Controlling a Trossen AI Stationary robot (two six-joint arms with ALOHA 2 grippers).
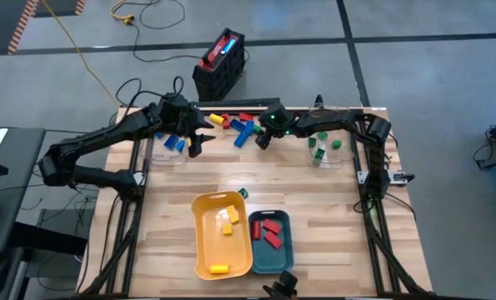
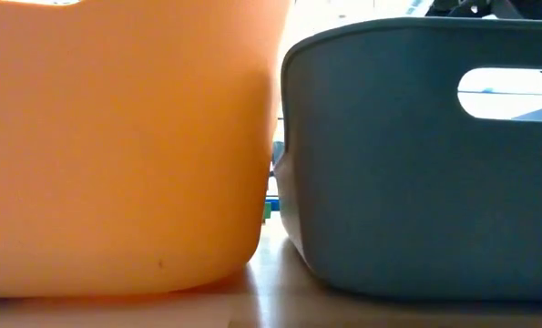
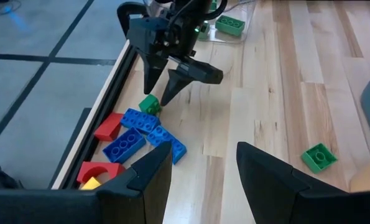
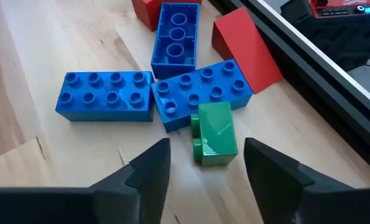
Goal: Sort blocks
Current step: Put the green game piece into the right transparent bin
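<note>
Hanging over the far edge of the bench [image 1: 314,208], the right gripper [image 4: 203,163] has its fingers apart around a small green block [image 4: 213,133], not pinching it. Blue blocks [image 4: 105,95] lie just beside. The left gripper [image 3: 200,171] waits nearby, released.

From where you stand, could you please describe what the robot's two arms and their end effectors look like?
Both arms are dark, nearly black, built of jointed tubular segments. The left end effector ends in two broad, wedge-shaped matte black fingers. The right end effector matches, and seen from the left wrist camera its fingers taper to points below a blocky black housing. A small green light glows on the right wrist.
</note>
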